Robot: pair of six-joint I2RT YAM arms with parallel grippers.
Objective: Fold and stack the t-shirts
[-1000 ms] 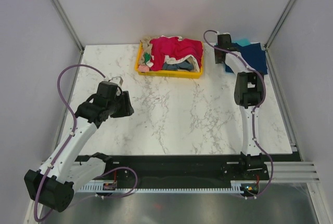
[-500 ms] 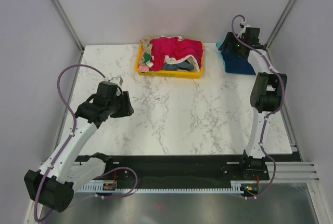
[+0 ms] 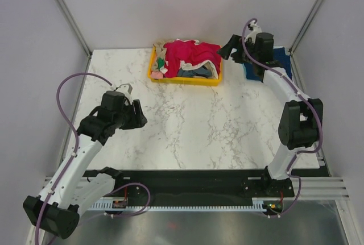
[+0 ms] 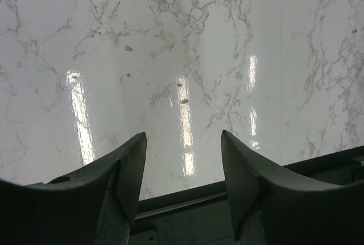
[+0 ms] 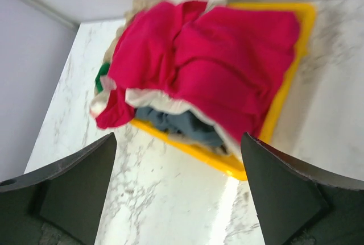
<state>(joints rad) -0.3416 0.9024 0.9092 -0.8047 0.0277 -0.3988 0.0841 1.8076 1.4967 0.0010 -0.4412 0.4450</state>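
A heap of t-shirts fills the yellow tray (image 3: 152, 70) at the back middle, with a crimson-pink tee (image 3: 193, 53) on top. In the right wrist view the crimson-pink tee (image 5: 222, 63) lies over a grey-blue tee (image 5: 179, 124) and pale cloth, inside the tray (image 5: 287, 83). A folded navy and blue tee pile (image 3: 282, 57) lies at the back right corner. My right gripper (image 3: 227, 47) is open and empty, just right of the tray; it also shows in its wrist view (image 5: 177, 138). My left gripper (image 3: 138, 115) is open and empty over bare marble, as its wrist view (image 4: 182, 136) shows.
The marble table (image 3: 199, 125) runs between metal frame posts, with walls close at the back and both sides. The table's dark front rail (image 4: 187, 199) shows under the left fingers. A bit of green cloth (image 5: 102, 74) peeks out at the tray's left end.
My right arm has swung left from the blue pile at the back right corner towards the tray. Its gripper now faces the heap. The left arm has shifted only slightly.
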